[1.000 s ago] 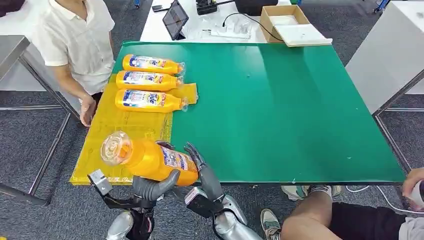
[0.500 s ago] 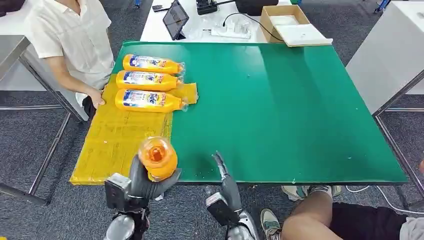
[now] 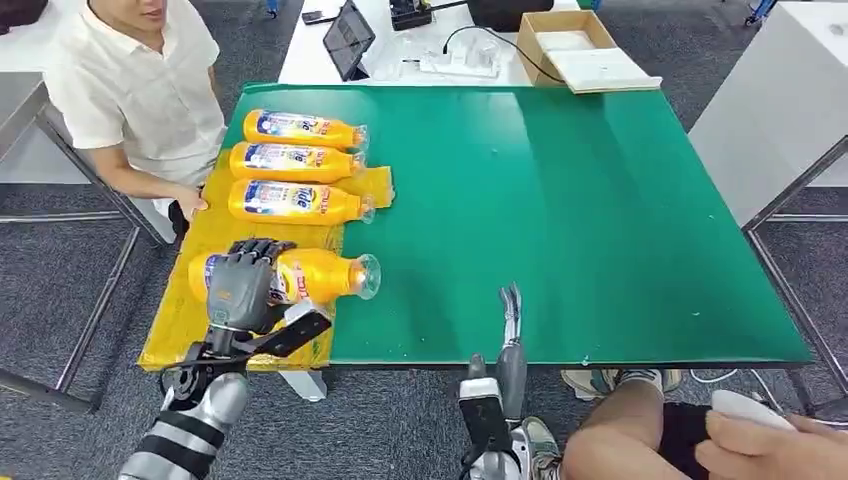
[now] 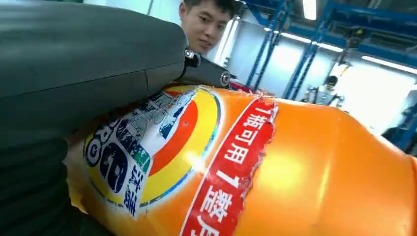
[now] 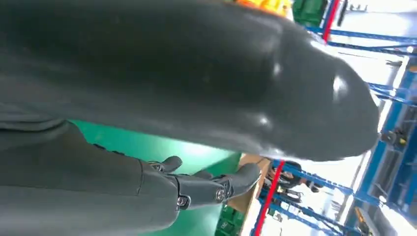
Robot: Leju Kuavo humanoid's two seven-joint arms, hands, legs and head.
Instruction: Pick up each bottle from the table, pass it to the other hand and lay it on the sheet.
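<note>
My left hand [image 3: 240,288] grips an orange bottle [image 3: 318,274] from above and holds it on its side over the yellow sheet [image 3: 215,240], clear cap pointing right past the sheet's edge. The same bottle [image 4: 275,172] sits large against my left hand [image 4: 74,98] in the left wrist view. Three more orange bottles [image 3: 296,201] lie side by side on the far part of the sheet. My right hand [image 3: 512,335] stands edge-on at the table's near edge, fingers straight and holding nothing; its fingers [image 5: 206,189] show apart in the right wrist view.
A person in a white shirt [image 3: 135,90] stands at the left with a hand on the sheet's edge. Another person's knee and hand [image 3: 700,440] are at the lower right. The green table [image 3: 560,210] stretches right. A cardboard box [image 3: 575,45] and tablet [image 3: 350,38] sit beyond it.
My left hand has carried the bottle forward and left over the sheet and turned it onto its side. My right hand has moved right, away from the bottle, and is now edge-on.
</note>
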